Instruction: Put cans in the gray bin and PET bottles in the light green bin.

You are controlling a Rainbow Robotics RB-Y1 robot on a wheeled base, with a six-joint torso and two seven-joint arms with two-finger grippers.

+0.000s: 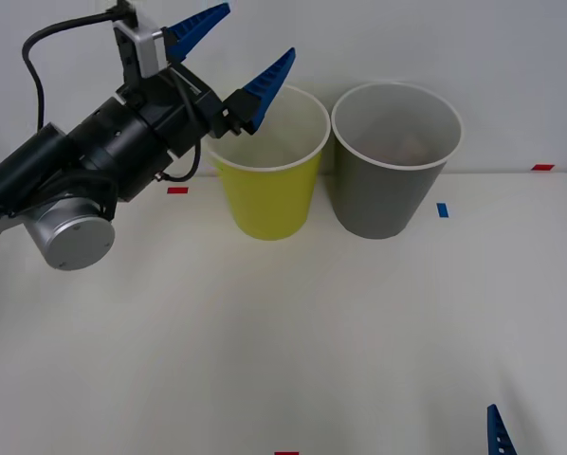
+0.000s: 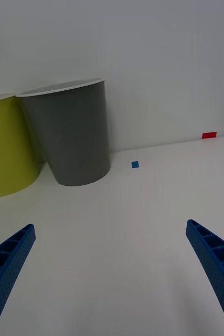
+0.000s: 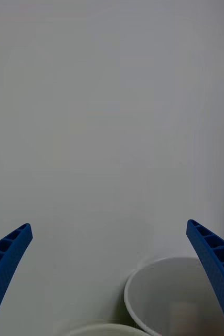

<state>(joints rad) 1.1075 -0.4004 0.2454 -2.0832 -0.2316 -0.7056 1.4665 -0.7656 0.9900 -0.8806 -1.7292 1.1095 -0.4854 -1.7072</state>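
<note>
The light green bin (image 1: 269, 199) and the gray bin (image 1: 388, 185) stand upright side by side at the back of the white table, almost touching. My left gripper (image 1: 261, 28) is raised over the green bin's left rim, open, with nothing between its fingers. In the left wrist view the left gripper (image 3: 109, 228) faces the wall above the gray bin's pale inside (image 3: 164, 294). A faint reddish patch (image 1: 411, 147) shows low inside the gray bin; I cannot tell what it is. No can or PET bottle is in view. My right gripper (image 1: 538, 417) waits open at the table's front right, its view showing the gray bin (image 2: 75, 136) and the green bin (image 2: 7, 152).
A white wall rises right behind the bins. Small tape marks lie on the table: red ones (image 1: 177, 191) (image 1: 542, 167) (image 1: 285, 453) and a blue one (image 1: 442, 209). The table (image 1: 283, 341) in front of the bins is bare.
</note>
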